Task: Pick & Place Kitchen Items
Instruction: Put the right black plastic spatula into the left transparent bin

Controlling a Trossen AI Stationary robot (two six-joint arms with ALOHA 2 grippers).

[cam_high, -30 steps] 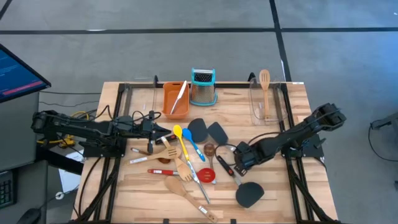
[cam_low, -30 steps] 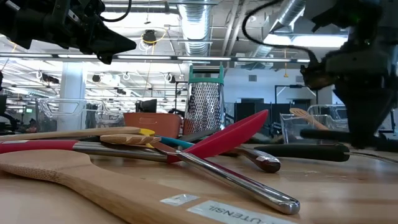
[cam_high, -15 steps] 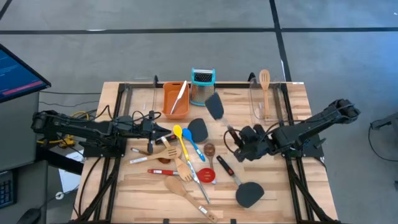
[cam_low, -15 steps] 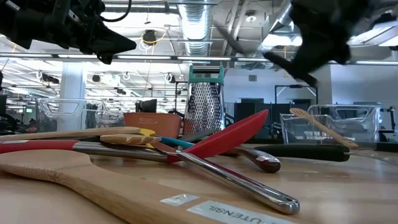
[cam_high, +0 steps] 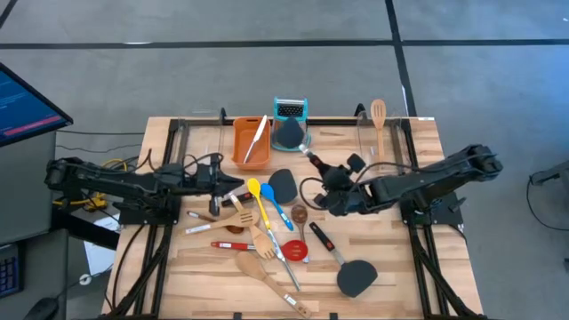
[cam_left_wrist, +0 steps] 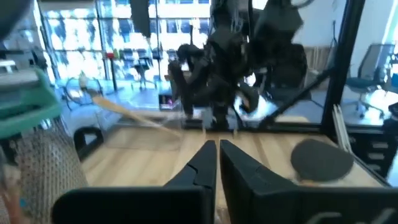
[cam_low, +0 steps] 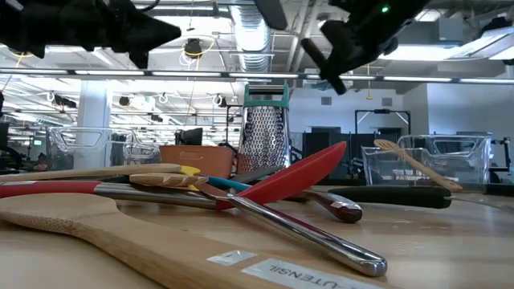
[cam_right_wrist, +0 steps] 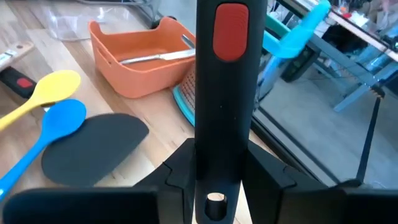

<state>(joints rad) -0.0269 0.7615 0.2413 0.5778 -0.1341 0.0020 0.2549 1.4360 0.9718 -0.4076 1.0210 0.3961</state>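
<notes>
Carrying a black turner (cam_high: 292,135), the right gripper (cam_high: 331,185) sits clamped on its handle, mid-table, with the blade up near the steel box grater (cam_high: 290,114) at the far edge. Right wrist view shows the black handle with a red inlay (cam_right_wrist: 229,32) pinched between both fingers (cam_right_wrist: 175,172), and the orange tray (cam_right_wrist: 144,57) with a steel tool inside beyond. Left gripper (cam_high: 219,174) hovers over the left side of the utensil pile (cam_high: 258,233), fingers together, holding nothing.

Judgement: the turner looks light and stiff, with a smooth plastic handle that could swivel in the pinch since the blade hangs far from the grip. Grabbing nearer the balance point seems safer. Blade probably flexes a bit.
</notes>
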